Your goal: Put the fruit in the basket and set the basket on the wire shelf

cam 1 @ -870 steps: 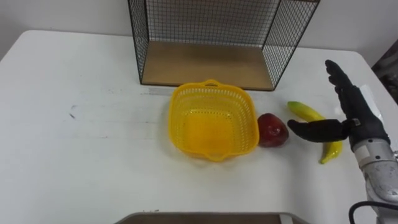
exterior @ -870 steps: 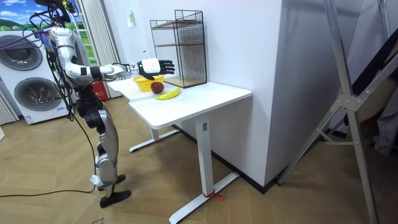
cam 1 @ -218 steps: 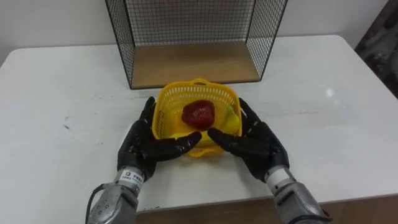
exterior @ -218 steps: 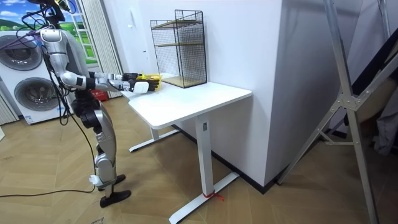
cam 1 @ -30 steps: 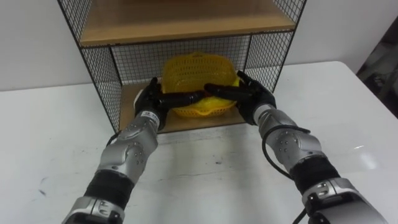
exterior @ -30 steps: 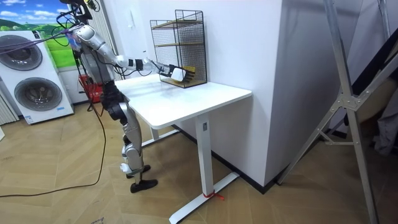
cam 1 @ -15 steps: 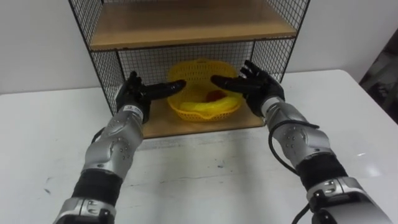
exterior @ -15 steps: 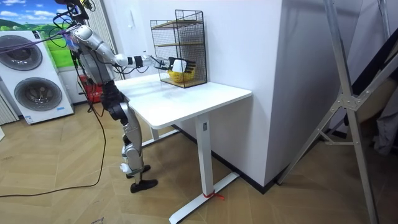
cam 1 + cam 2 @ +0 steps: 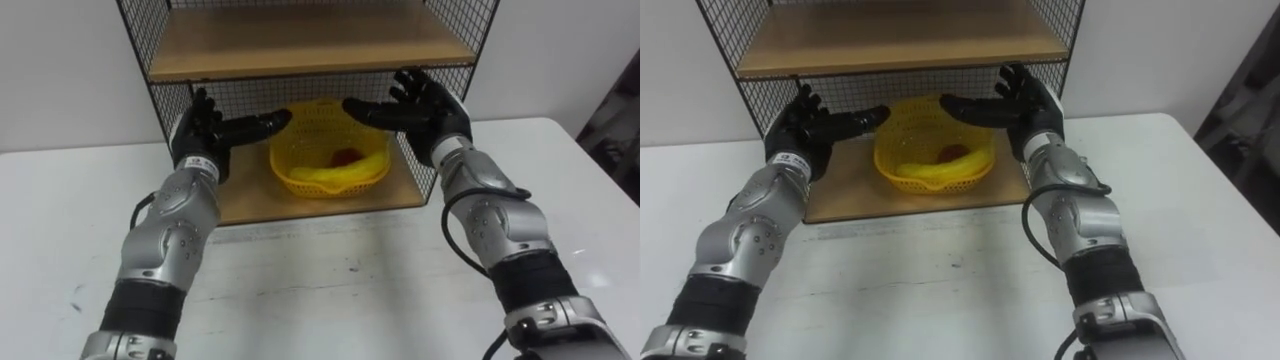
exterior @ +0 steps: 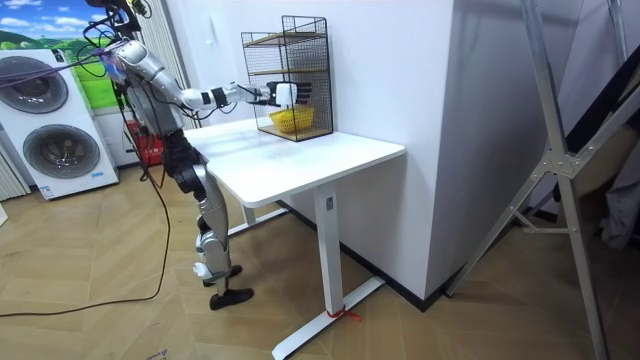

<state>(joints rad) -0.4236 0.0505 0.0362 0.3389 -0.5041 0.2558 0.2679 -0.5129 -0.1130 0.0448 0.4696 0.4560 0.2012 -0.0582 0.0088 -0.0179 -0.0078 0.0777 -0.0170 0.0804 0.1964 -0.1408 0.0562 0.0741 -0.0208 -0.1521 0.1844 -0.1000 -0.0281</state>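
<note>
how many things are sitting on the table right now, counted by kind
wire shelf: 1
yellow basket: 1, on the shelf's lower board
red apple: 1, in the basket
banana: 1, in the basket
total: 4

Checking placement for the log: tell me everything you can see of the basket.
The basket is yellow and plastic-looking, with lattice walls and a wavy rim. It sits upright on the lower wooden board of the wire shelf. Inside lie a red fruit and something yellow at the front, likely the banana. The left hand and right hand hover open at either side, neither touching it.
</note>
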